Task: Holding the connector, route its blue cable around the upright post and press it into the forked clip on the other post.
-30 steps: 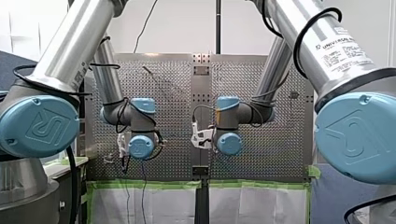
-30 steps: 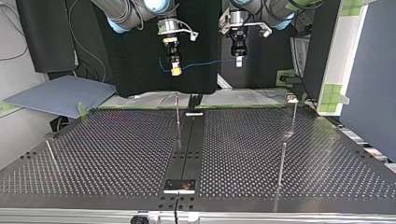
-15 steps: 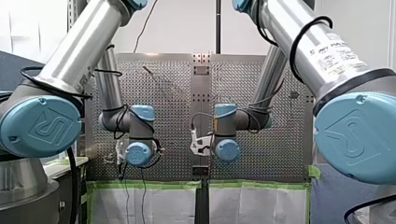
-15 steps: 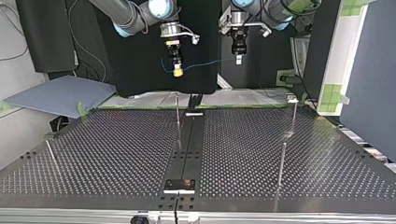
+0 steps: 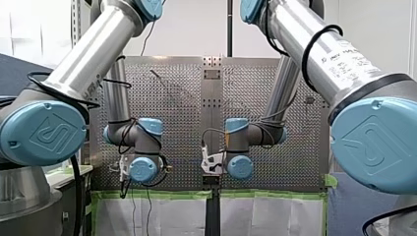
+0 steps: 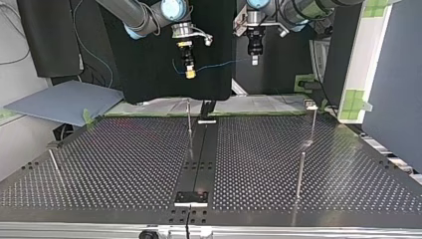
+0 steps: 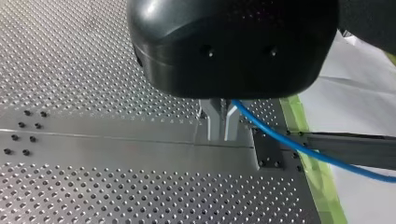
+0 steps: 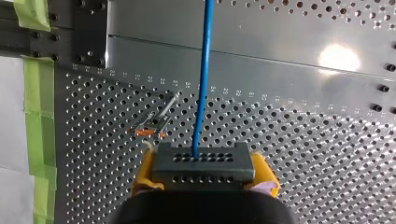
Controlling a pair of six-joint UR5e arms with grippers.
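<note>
Perforated table (image 6: 124, 164) unchanged; right fingers (image 8: 265, 173) gripping connector (image 8: 203, 164) moved down.

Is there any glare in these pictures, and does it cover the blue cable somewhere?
Right wrist view: one bright reflection on the table plate, beside the blue cable, not over it. Left wrist view: soft highlights only on the black housing of my left gripper. Top view: no glare; the cable crosses a dark backdrop.

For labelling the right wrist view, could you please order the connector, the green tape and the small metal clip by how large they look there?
1. Green tape and connector: roughly alike, unranked; the connector is held nearest the camera.
2. Smallest: metal clip.
</note>
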